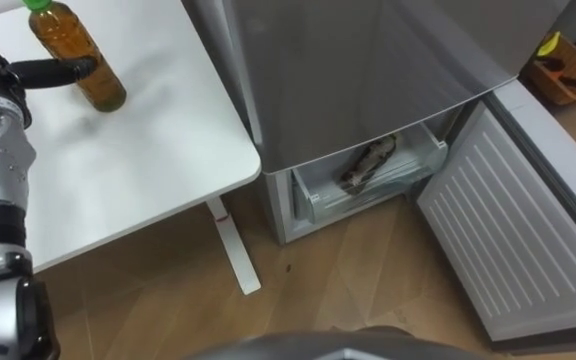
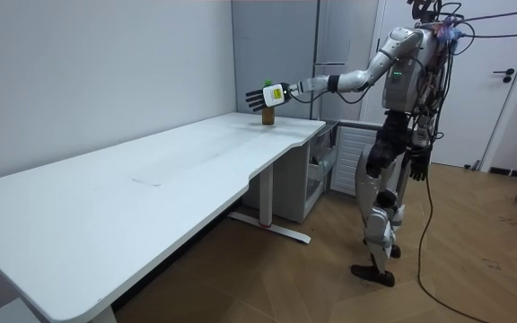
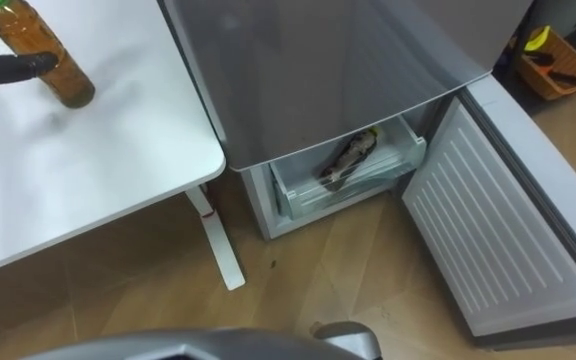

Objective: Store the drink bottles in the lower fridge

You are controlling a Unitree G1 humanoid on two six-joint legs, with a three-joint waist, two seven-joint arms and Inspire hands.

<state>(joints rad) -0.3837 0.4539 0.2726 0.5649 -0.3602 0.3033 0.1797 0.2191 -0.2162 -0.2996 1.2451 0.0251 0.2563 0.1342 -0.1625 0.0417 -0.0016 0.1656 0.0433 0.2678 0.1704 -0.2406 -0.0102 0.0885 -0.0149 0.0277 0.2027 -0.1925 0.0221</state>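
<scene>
- Here, the robot's left hand [image 1: 3, 72] reaches out over the table to the left of the tall grey metal fridge [image 1: 368, 60]. Its dark fingers are straight and spread, and one lies against the side of the bottle without curling round it.
- The amber plastic drink bottle with a green cap [image 1: 66, 35] stands upright on the table, left of the fridge and well apart from its lower compartment.
- The right hand [image 2: 417, 169] hangs by the robot's thigh on the side away from the fridge; it is open.
- The fridge's lower door [image 1: 528, 220], with a ribbed white inside, swings wide open to the right.
- A clear plastic drawer [image 1: 313, 195] is pulled part-way out of the fridge's lower compartment, and a brownish bottle [image 1: 368, 160] lies on its side in it.
- An orange box [image 1: 558, 92] sits on the floor beyond the fridge's open door, holding something yellow and something dark that are too small to name.
- The white rectangular table [image 1: 138, 170] has a corner just beside the fridge's left side.
- The light wooden floor [image 1: 348, 280] runs in front of the fridge, where the robot stands upright by the table's end.
</scene>
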